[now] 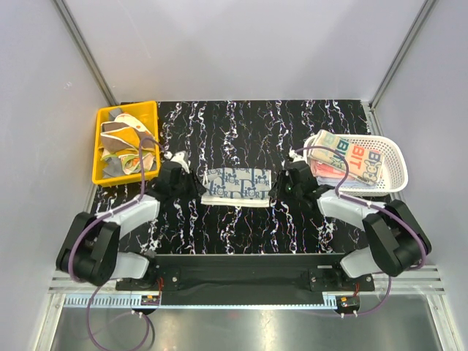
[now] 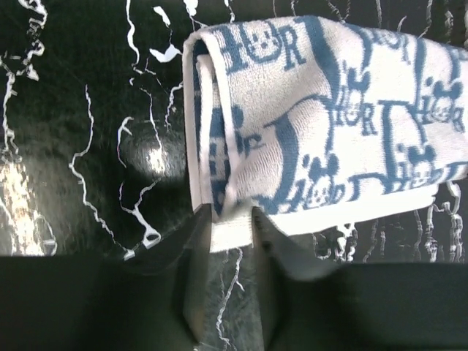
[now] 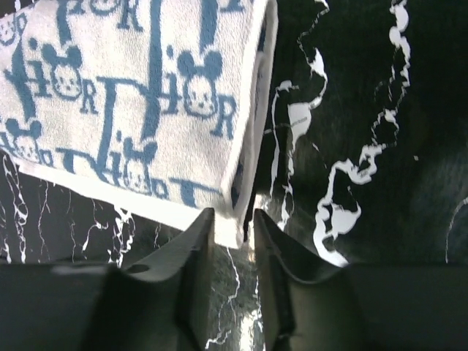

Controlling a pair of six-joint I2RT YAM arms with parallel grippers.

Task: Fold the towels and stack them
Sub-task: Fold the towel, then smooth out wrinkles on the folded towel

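Left jaws partly open at folded blue-white towel (image 2: 329,117) at one near corner, right jaws partly open at the other

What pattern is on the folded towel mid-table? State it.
Folded cloth towel: blue mouse heads and letters on white; left wrist view.

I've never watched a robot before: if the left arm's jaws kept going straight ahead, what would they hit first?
The blue-and-white towel: its near edge lies just ahead of the open jaws of the left gripper, so it would push straight into that cloth.

Plain grey walls (image 1: 256,44), black white-veined tabletop (image 1: 241,227)
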